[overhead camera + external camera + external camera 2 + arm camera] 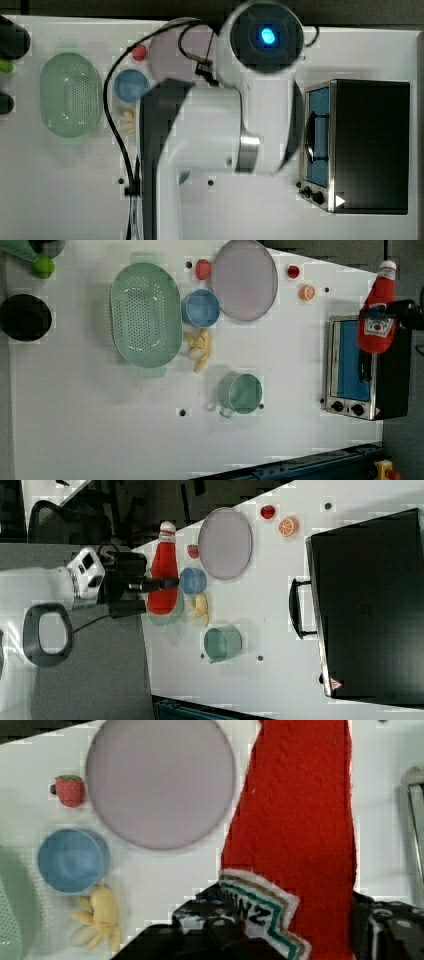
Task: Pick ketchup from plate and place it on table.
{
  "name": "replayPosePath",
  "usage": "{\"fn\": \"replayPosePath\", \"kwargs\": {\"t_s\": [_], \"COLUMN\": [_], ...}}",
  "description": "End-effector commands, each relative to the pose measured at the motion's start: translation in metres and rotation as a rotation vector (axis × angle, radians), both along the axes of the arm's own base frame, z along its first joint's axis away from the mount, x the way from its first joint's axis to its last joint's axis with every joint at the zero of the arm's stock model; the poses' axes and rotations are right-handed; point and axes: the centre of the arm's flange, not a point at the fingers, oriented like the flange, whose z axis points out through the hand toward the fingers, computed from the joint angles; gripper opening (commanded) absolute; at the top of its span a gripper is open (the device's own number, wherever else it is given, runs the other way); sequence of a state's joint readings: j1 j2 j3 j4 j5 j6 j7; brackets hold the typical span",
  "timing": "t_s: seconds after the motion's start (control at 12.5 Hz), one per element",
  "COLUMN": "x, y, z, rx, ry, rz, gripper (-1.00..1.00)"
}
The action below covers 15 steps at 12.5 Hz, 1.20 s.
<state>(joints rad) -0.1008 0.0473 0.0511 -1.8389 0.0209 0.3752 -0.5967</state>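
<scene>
Red plush, that ketchup [163, 575]: a soft bottle with a white cap, clamped about its labelled belly between the jaws of the gripper [160, 584], which stand part-open at the bottle's width. It hangs in the air, clear of the bare mauve plate [225, 543]. Its long axis runs across the fingers, cap outward, so I'd say it goes down onto the white table [100, 425].

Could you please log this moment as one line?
hand: shut on ketchup | ketchup: lifted, off plate | plate: bare | table: placement pending
</scene>
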Motion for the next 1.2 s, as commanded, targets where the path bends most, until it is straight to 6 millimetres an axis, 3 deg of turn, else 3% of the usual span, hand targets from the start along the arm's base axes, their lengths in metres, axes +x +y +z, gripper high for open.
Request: {"fn": "replayPosePath", "kwargs": {"t_s": [0.08, 0.56, 0.8, 1.04, 1.12, 1.2], "x": [-0.028, -0.077, -0.082, -0.077, -0.075, -0.075], "y": [-0.013, -0.008, -0.007, -0.006, -0.006, -0.005], "z": [-0.117, -0.230, -0.278, -0.295, -0.294, -0.293], "rx": [0.013, 0.007, 0.009, 0.009, 0.008, 0.008], "ry": [0.149, 0.108, 0.146, 0.100, 0.080, 0.079], "rz": [-0.106, -0.114, -0.113, -0.112, -0.113, -0.111], "gripper": [0.17, 0.17, 0.17, 0.17, 0.25, 0.46]}}
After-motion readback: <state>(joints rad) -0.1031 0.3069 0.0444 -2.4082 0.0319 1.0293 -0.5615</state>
